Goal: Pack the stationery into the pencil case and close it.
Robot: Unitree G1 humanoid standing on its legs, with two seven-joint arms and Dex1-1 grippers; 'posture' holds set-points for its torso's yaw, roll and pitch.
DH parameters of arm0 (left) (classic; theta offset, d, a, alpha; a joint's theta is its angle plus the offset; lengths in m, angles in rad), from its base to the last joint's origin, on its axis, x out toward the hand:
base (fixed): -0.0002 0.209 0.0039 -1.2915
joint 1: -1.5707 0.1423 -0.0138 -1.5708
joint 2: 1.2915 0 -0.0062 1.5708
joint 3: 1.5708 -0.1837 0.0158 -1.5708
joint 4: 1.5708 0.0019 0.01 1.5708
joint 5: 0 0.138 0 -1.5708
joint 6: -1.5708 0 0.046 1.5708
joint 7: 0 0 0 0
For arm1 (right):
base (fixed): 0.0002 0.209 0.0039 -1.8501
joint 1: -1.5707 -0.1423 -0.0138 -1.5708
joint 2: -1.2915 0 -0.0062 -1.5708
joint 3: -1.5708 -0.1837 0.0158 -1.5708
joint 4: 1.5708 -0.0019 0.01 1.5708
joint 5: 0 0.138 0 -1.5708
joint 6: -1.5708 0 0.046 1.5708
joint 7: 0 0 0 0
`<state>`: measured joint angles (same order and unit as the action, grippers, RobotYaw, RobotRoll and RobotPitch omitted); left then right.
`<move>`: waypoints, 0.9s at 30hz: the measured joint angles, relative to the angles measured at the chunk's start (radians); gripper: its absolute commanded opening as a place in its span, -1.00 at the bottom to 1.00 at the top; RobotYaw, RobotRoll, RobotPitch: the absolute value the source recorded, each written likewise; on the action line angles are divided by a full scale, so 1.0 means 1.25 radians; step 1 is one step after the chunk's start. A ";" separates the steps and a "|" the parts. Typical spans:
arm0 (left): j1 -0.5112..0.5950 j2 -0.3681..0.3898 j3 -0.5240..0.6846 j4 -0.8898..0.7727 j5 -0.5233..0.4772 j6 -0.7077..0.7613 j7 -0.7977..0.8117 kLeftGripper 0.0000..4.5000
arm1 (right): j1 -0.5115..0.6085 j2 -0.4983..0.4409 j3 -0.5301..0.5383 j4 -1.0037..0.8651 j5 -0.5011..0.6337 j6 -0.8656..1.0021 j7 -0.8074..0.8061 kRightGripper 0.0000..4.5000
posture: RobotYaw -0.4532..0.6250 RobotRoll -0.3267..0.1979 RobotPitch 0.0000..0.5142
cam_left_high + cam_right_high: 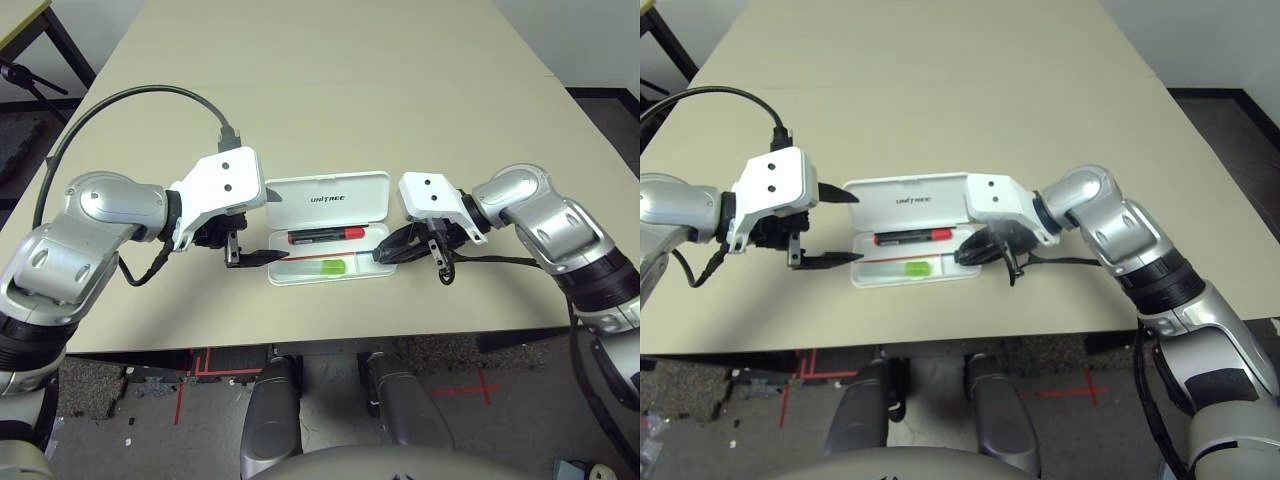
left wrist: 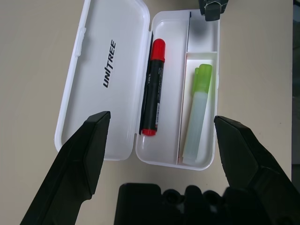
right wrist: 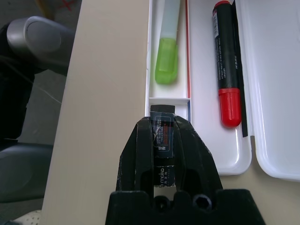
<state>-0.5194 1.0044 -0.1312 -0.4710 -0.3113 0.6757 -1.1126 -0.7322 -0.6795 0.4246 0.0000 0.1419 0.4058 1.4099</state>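
Open pencil case point(image 1: 330, 200) holding marker point(image 1: 326, 236) and green-tipped stick point(image 1: 322, 267), left gripper point(image 2: 159, 136) spread beside it, right gripper point(image 3: 164, 136) pinching small dark piece point(image 3: 162, 129), its label half hidden between the fingers

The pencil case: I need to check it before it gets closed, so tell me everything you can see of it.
The pencil case is a flat white box of glossy plastic with rounded corners, lying open on the table, its lid with black UNITREE lettering folded flat beside the tray. Thin dividers split the tray into compartments. The red marker lies nearest the hinge, the green-capped stick in an outer compartment. The shut right gripper holds a small dark piece over the tray's end.
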 measured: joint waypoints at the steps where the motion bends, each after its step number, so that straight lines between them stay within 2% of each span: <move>1: 0.001 0.000 0.000 -0.002 0.000 0.001 0.000 1.00 | 0.000 0.006 0.000 0.002 -0.003 -0.003 -0.003 -0.86 | -0.23 0.25 -0.30; 3: 0.001 0.000 0.000 -0.006 0.000 0.002 0.000 1.00 | 0.000 0.016 0.001 0.005 -0.009 -0.009 -0.009 -0.86 | -0.22 0.25 -0.29; 9: 0.001 0.000 0.000 -0.015 0.000 0.005 0.000 1.00 | 0.000 0.024 0.007 0.007 -0.025 -0.015 -0.008 0.08 | -0.22 0.25 -0.28; 14: 0.005 0.000 0.000 -0.017 0.000 0.007 0.000 1.00 | 0.000 0.024 0.007 0.008 -0.026 -0.019 -0.009 0.95 | -0.23 0.25 -0.28; 19: 0.008 0.000 0.000 -0.017 0.000 0.008 0.000 1.00 | 0.000 0.015 -0.007 0.008 -0.014 0.000 -0.006 0.98 | -0.22 0.25 -0.28; 27: 0.021 0.023 0.003 -0.013 0.001 0.006 0.000 1.00 | 0.015 -0.130 -0.124 0.008 0.080 0.110 0.057 0.98 | -0.22 0.25 -0.28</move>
<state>-0.4931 1.0338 -0.1280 -0.4878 -0.3105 0.6835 -1.1121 -0.7135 -0.8422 0.2700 0.0094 0.2420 0.5429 1.4814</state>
